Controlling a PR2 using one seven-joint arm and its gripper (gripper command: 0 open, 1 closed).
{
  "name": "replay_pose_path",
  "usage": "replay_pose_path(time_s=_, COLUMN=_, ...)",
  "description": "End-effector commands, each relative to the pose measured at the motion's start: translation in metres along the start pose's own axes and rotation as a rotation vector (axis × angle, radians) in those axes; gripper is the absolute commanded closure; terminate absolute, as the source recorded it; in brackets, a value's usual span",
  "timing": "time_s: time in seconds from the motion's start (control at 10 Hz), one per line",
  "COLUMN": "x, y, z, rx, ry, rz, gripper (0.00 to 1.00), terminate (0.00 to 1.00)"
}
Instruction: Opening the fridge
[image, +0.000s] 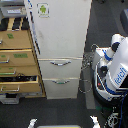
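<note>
Fridge (60, 35) door shut — robot (114, 65) beside it; gripper state seemingly hidden, cannot tell.

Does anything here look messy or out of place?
Mostly tidy. The fridge is shut. One oddity is the tan cabinet beside it: a lower drawer appears pulled out with dark items showing, though the picture is blurry.

White rounded robot body (112, 67), blue lettering, white and blue cables at base
</note>
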Motion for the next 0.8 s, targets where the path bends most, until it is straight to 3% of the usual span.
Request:
replay_pose_path(time_s=0.1, x=0.013, y=0.004, z=-0.002, rx=-0.029, ry=0.026, rz=0.023, gripper=0.00, terminate=0.00)
replay_pose_path(time_s=0.4, x=0.042, y=0.016, z=-0.013, rx=-0.094, ry=0.091, rz=0.030, gripper=0.00, terminate=0.00)
replay_pose_path(time_s=0.8, x=0.116, y=0.029, z=-0.003, rx=-0.050, ry=0.034, rz=0.001, gripper=0.00, terminate=0.00)
